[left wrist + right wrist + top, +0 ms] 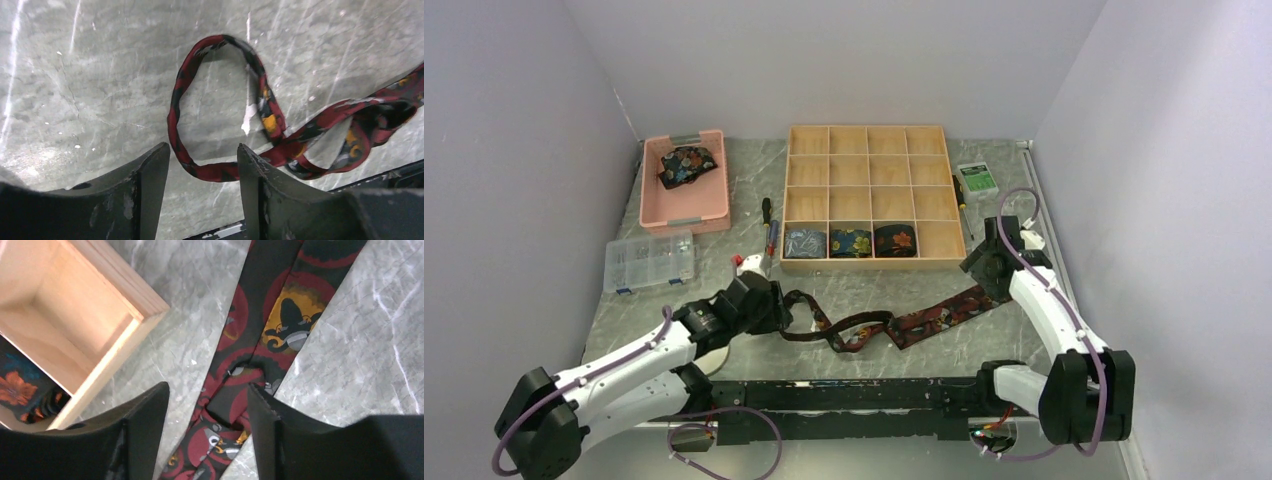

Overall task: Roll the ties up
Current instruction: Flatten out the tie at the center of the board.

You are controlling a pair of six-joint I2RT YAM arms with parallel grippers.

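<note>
On the marble table (864, 285), between both grippers: maroon-black tie (929, 320), unrolled; whole length seen only from above. Shows a narrow end curled in an open loop, plus, only up close, red medallions and orange blotches on the wide end. Left gripper (202, 147): parted, astride the loop's near strand. Right gripper (207, 386): parted wide, over the wide end, beside wooden tray (145, 305).

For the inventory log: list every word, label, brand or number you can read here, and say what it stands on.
No text here can be read.
green packet: has pale print, too small to read.
tie: floral pattern only, no lettering shows.
</note>
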